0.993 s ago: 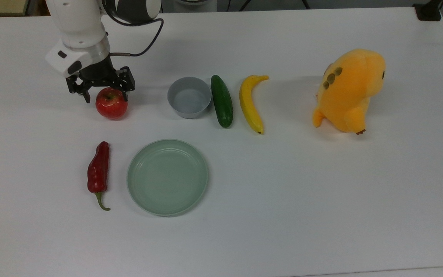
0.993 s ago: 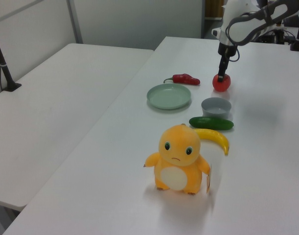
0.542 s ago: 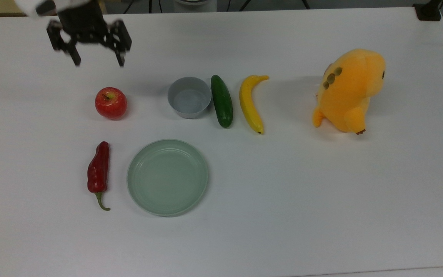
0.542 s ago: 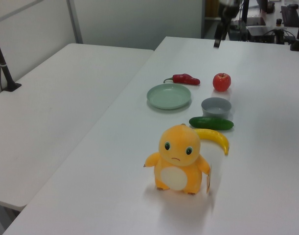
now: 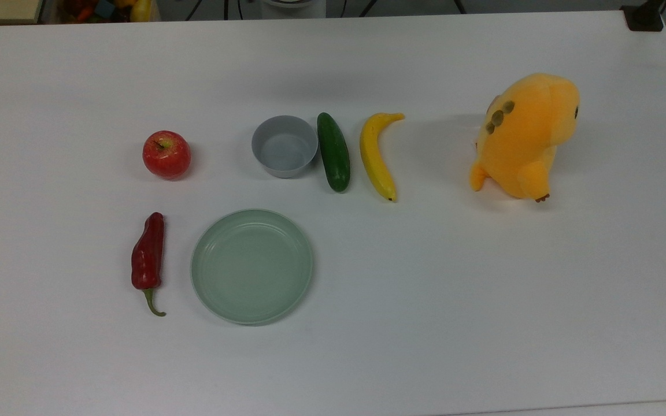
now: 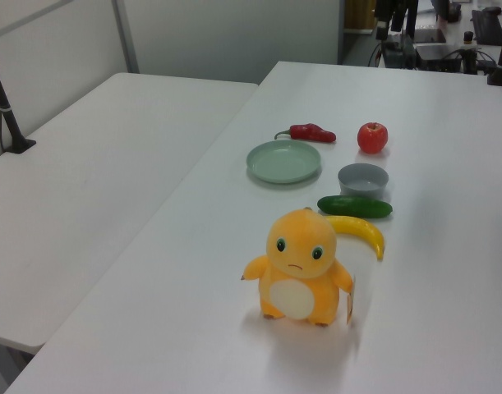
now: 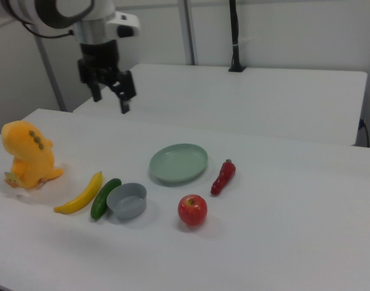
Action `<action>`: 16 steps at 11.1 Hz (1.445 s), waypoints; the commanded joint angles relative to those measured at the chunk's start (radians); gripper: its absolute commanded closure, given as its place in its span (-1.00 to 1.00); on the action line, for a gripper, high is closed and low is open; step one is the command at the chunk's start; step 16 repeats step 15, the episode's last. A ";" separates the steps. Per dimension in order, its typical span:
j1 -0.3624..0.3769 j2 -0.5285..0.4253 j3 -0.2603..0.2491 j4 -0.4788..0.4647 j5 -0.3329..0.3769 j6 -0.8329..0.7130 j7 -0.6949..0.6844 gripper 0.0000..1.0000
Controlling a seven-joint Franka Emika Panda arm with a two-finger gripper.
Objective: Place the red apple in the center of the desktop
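The red apple (image 5: 166, 154) rests alone on the white desktop (image 5: 425, 300), toward the top view's left, stem dimple up. In the left view the apple (image 6: 372, 137) sits just beyond the grey bowl, and in the right view the apple (image 7: 192, 210) lies near the front of the desktop (image 7: 287, 236). My gripper (image 7: 112, 100) hangs high in the air at the right view's upper left, well clear of the apple. It is open, with nothing between its black fingers (image 7: 125, 104).
A dark-red chili pepper (image 5: 148, 253) and a pale green plate (image 5: 206, 289) lie in front of the apple. To the top view's right stand a grey bowl (image 5: 263, 162), a cucumber (image 5: 333, 151), a banana (image 5: 376, 156) and an orange plush toy (image 5: 526, 136).
My gripper, straddling the apple a second ago, rose off it open and left the top view. The apple stayed where it was.
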 commanded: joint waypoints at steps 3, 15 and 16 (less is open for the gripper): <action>0.049 -0.089 0.101 -0.118 -0.045 0.034 0.080 -1.00; 0.082 -0.097 0.071 -0.175 -0.087 0.135 -0.094 -1.00; 0.082 -0.097 0.071 -0.175 -0.087 0.135 -0.094 -1.00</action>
